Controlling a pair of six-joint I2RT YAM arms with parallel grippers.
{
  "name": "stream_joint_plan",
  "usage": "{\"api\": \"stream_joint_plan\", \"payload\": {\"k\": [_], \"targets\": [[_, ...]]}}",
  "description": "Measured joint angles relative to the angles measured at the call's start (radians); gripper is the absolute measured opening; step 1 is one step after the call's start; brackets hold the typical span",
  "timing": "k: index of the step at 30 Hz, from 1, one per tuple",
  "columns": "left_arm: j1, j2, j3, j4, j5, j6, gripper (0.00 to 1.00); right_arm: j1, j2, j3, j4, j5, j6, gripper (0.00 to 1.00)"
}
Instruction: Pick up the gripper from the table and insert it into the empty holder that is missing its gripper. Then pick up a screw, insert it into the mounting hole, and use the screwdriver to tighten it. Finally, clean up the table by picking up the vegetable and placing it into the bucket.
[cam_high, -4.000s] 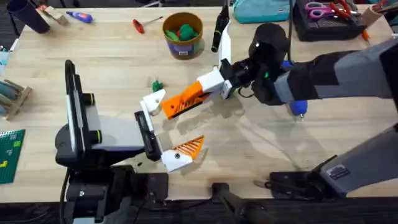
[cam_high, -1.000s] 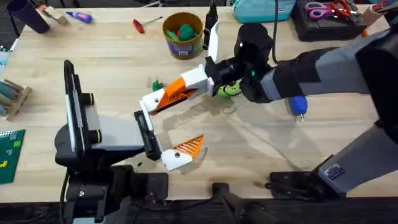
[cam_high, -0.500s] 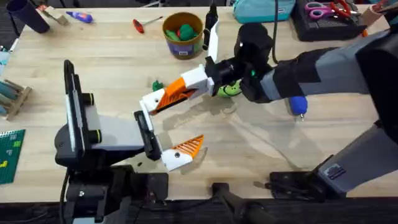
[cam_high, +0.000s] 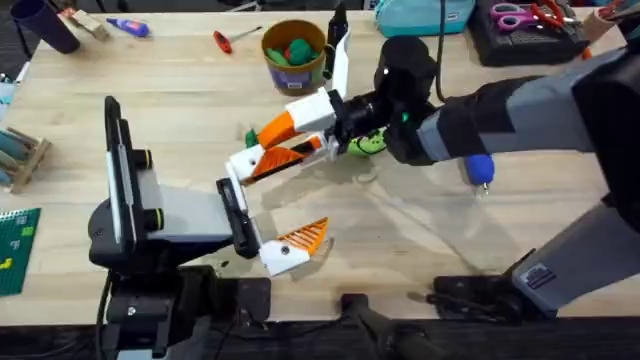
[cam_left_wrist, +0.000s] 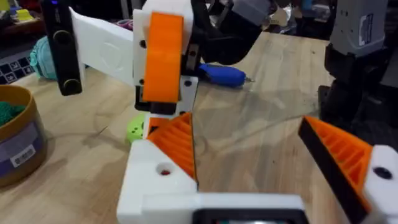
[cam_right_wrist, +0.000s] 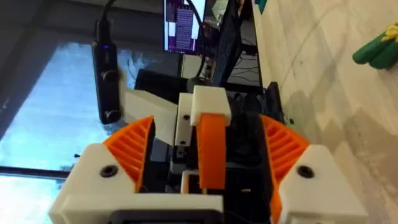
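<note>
Right arm's jaws (cam_high: 300, 112) raised off wooden table (cam_high: 180, 110)

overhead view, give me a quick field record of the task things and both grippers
gripper: orange ribbed finger, base against the holder, tip pointing toward the right arm
holder: white mount on the left arm's black jaw bar
left gripper: open, fingers wide apart
right gripper: open, fingers either side of the orange finger
vegetable: on the table, just beyond the holder
bucket: upright at the far edge, toys inside
screwdriver: red, lying left of the bucket
</note>
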Motion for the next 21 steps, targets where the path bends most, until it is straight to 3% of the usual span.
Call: {"api": "stream_joint_plan", "payload": {"k": [16, 21], "targets": [[0.0, 0.0, 0.0, 0.0, 0.0, 0.0, 0.985, -0.022, -0.007, 0.0, -0.012, 0.014, -0.059, 0.837], [0.0, 0.0, 0.0, 0.0, 0.0, 0.0, 0.985, -0.084, -0.085, 0.01, -0.233, 0.019, -0.165, 0.837]]}}
